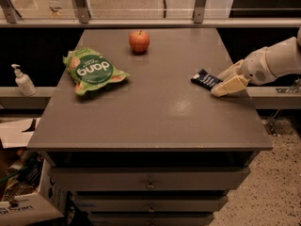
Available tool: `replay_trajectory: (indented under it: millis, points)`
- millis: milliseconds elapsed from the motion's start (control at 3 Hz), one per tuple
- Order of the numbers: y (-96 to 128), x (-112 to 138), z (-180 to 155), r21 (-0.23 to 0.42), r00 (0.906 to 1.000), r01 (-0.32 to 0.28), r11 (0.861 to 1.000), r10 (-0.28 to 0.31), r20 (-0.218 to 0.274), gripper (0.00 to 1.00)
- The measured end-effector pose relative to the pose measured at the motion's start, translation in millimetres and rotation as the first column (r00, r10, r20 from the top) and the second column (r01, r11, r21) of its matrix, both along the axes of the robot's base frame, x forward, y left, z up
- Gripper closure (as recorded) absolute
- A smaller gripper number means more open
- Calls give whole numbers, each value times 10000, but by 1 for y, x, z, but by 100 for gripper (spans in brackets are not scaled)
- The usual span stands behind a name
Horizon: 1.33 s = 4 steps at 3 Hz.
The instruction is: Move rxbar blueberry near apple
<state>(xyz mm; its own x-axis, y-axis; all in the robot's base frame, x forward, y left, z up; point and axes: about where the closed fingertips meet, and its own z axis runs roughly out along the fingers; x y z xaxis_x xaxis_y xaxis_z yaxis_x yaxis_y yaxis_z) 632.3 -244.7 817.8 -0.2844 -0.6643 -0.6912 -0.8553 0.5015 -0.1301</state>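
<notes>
The rxbar blueberry (pixel 205 78), a small dark navy bar with white lettering, lies flat near the table's right edge. The red-orange apple (pixel 139 41) stands at the back middle of the table, far to the left of and behind the bar. My gripper (pixel 219 83) reaches in from the right at table height. Its cream fingers (pixel 229 85) stand apart, one on each side of the bar's right end. The bar rests on the table, and its right end is hidden by the fingers.
A green chip bag (pixel 92 70) lies on the left half of the grey table (pixel 155 117). A soap dispenser (pixel 22 80) stands on a ledge to the left. Drawers sit below the tabletop, boxes on the floor at lower left.
</notes>
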Motion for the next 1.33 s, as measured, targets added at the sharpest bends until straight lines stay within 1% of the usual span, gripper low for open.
replay_trajectory:
  millis: [333,667,1000,1333]
  points:
    - [0,0,0,2,10000,-1,10000,1,1,100]
    - [16,9,16,379,9990,-330,9987,318,321,100]
    - [40,22,39,725,9942,-780,9943,722,794,100]
    - [67,35,58,963,9869,-1201,9881,1083,1194,100]
